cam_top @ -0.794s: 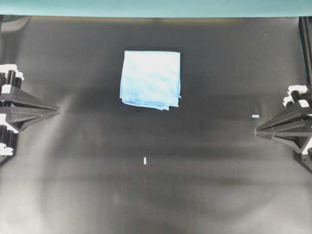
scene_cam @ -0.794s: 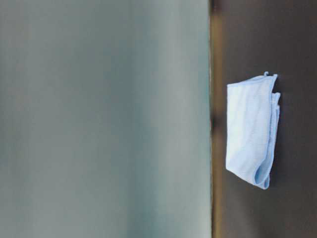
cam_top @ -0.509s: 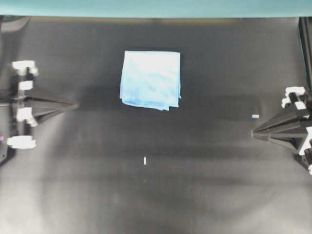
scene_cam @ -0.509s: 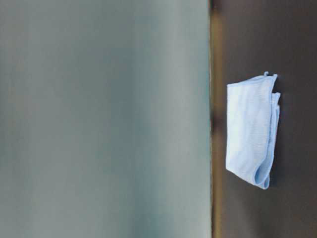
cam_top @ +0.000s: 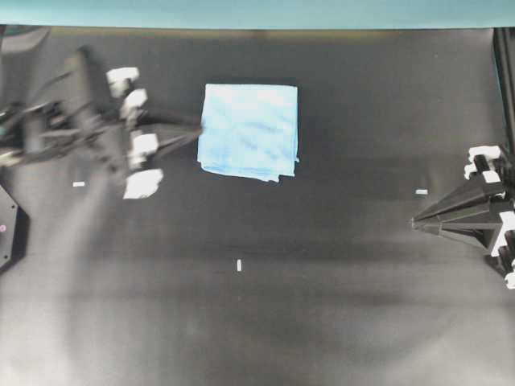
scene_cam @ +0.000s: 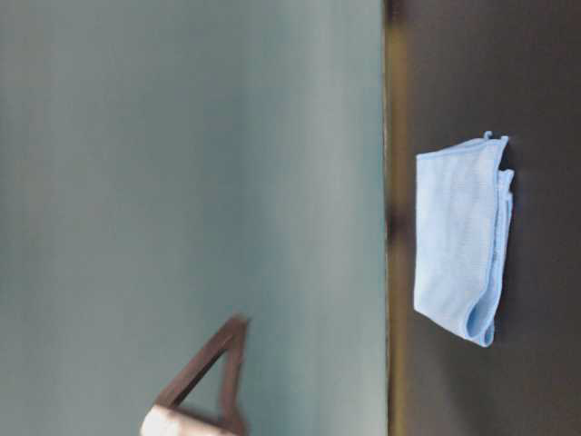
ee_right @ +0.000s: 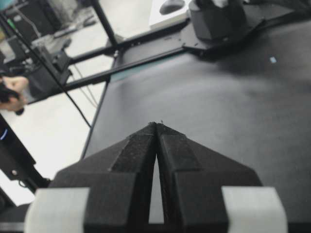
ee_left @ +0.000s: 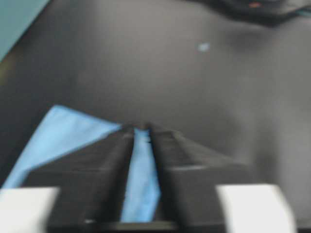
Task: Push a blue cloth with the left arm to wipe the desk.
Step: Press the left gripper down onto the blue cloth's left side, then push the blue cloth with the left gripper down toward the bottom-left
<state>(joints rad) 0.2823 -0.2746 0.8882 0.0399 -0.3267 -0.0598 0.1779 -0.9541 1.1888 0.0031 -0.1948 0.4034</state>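
The blue cloth (cam_top: 249,131) lies folded and square on the black desk (cam_top: 241,322), towards the far middle; it also shows in the table-level view (scene_cam: 458,236). My left gripper (cam_top: 197,129) points right, its tips at the cloth's left edge. In the left wrist view the left gripper (ee_left: 141,127) has its jaws a narrow slit apart, nothing between them, and the cloth (ee_left: 58,133) shows blue under and through the slit. Whether the tips touch the fabric I cannot tell. My right gripper (cam_top: 414,223) rests at the right edge, shut (ee_right: 156,124).
Small white tape marks lie on the desk: one in the middle (cam_top: 239,265), one near the right gripper (cam_top: 421,191), one under the left arm (cam_top: 78,184). A teal strip (cam_top: 257,12) runs along the far edge.
The left arm has swung out from the left edge, forward and to the right, bringing its gripper up to the cloth's left edge. Cloth and right gripper have stayed put.
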